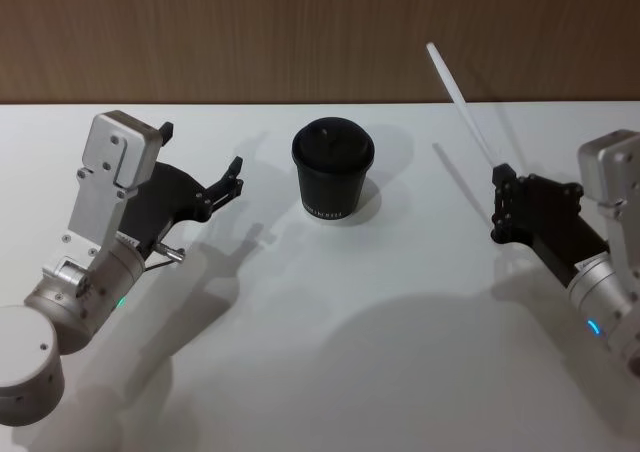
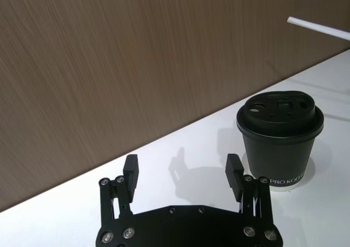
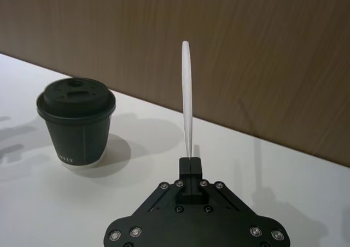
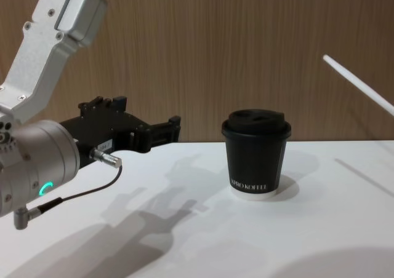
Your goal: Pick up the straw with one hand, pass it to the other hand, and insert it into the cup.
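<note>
The straw (image 1: 462,104) is off the table (image 1: 330,362), pinched at its lower end by the right gripper (image 3: 190,164). From there it slants up toward the wooden wall (image 1: 250,32), most of its length free in the air to the right of the cup (image 1: 333,172). The right gripper's jaws are closed tight on it, with nothing but the thin white tube between them. The cup stands upright in the middle of the table with its lid (image 2: 280,107) on, apart from both arms. On the cup's other side the left gripper (image 1: 202,150) hovers above the table with its jaws spread wide and nothing in them, pointing toward the wall. The step in hand looks like the handover, with insertion yet to come. To do it well, the two arms should meet in the open space above or in front of the cup rather than over its lid, so no finger knocks it. The left jaws should close squarely across the straw's free stretch, well apart from the right fingertips, leaving a long end to go into the lid's small opening. The right gripper should let go only once the left has a firm grip, since so light a tube could pivot or slip.
</note>
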